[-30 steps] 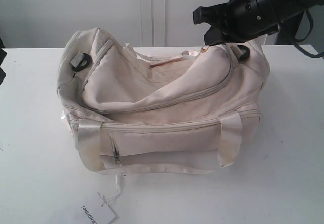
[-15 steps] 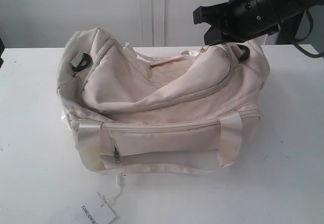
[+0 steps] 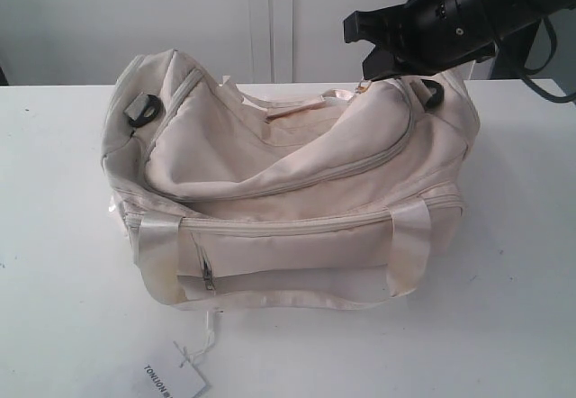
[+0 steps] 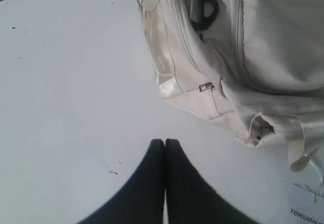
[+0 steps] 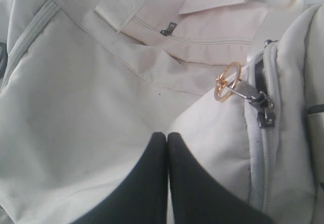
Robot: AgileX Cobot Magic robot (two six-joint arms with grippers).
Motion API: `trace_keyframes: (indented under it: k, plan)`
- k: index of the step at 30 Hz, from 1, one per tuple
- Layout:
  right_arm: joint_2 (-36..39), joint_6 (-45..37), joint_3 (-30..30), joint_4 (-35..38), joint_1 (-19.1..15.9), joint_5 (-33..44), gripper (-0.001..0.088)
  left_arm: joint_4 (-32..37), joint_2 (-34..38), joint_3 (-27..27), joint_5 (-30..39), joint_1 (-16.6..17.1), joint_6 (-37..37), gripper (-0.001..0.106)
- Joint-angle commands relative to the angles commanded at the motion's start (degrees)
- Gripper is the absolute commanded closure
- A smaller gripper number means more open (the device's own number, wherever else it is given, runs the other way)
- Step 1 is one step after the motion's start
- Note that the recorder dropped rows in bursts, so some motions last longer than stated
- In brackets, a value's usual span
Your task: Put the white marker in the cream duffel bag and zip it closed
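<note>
The cream duffel bag (image 3: 288, 173) lies in the middle of the white table (image 3: 54, 263), its top sagging inward. Its gold ring zip pull (image 5: 228, 80) hangs at the far right end of the curved zip, where it also shows as a small glint (image 3: 363, 85). My right gripper (image 5: 167, 134) is shut and empty just above the bag's top fabric, a short way from the ring. My left gripper (image 4: 164, 142) is shut and empty over bare table beside the bag's left end (image 4: 202, 72). The white marker is out of view.
A white paper tag (image 3: 175, 380) on a string lies at the table's front edge. Black strap rings (image 3: 144, 110) sit at both ends of the bag. The right arm (image 3: 450, 11) hangs over the bag's far right corner. A wall stands behind the table.
A dark sliver of the left arm at the left edge of the exterior view has slid out of sight. The right arm and the bag have not moved.
</note>
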Motion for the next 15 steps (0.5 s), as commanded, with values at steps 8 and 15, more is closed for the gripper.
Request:
trace_keyframes:
  k: [8, 15]
  plan:
    - [0.00, 0.00, 0.00, 0.00, 0.00, 0.00, 0.0868, 0.00, -14.05, 14.04, -2.81, 0.00, 0.00, 0.105]
    - [0.00, 0.00, 0.00, 0.00, 0.00, 0.00, 0.0868, 0.00, -24.37, 23.86, -6.23, 0.00, 0.00, 0.105]
